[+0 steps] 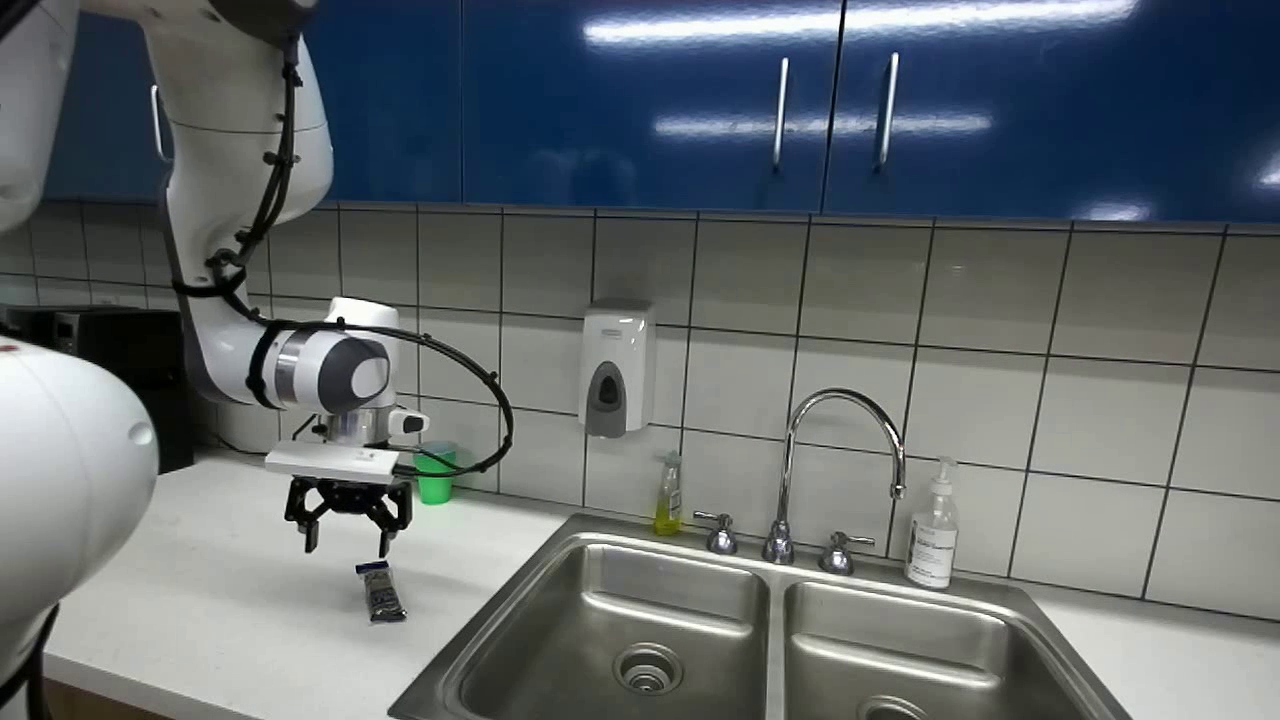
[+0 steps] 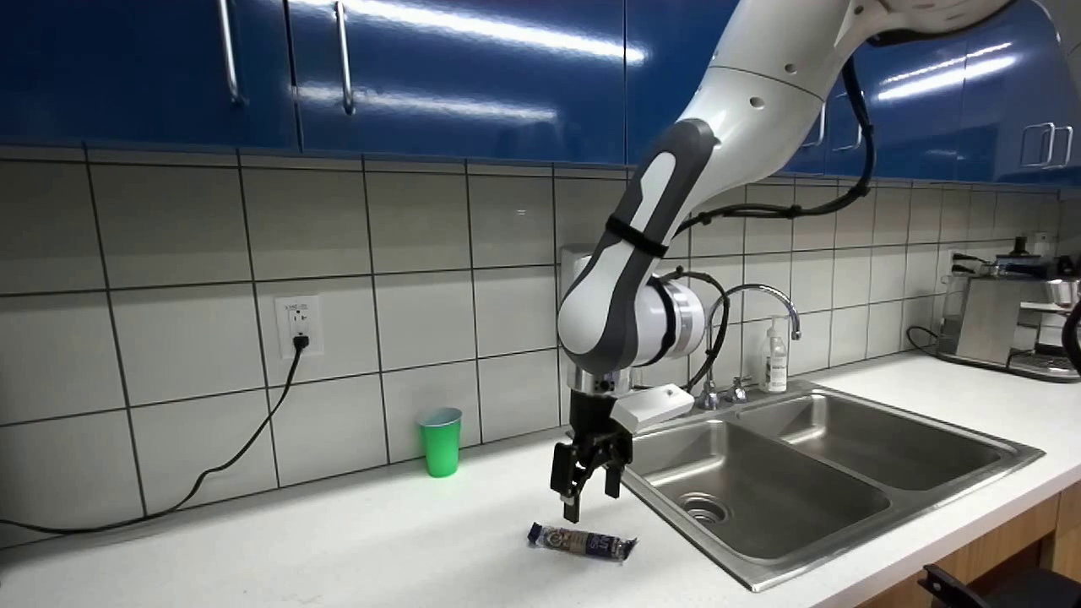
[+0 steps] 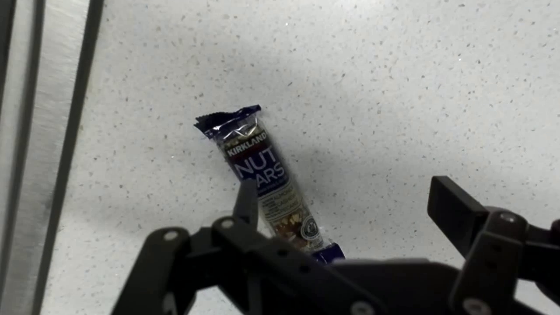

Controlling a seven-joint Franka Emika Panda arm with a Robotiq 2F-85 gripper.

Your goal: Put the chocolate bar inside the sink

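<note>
The nut bar, a small wrapped bar with dark blue ends, lies flat on the white counter in an exterior view point(image 1: 382, 594). It also shows in an exterior view point(image 2: 583, 542) and the wrist view point(image 3: 280, 192). My gripper point(image 1: 347, 551) is open and empty above the counter, pointing down. In the wrist view one finger of the gripper point(image 3: 343, 183) overlaps the bar, whose lower end is partly hidden; the other finger is off to the right. The double-basin steel sink point(image 1: 776, 640) stands beside the bar; its rim shows in the wrist view point(image 3: 48, 100).
A green cup point(image 2: 441, 443) stands on the counter near the tiled wall. A chrome faucet point(image 1: 785, 480), a yellow soap bottle point(image 1: 668, 495) and a white pump bottle point(image 1: 932, 530) stand along the sink's back. A soap dispenser point(image 1: 616, 365) hangs on the wall. Blue cabinets point(image 1: 640, 100) hang above.
</note>
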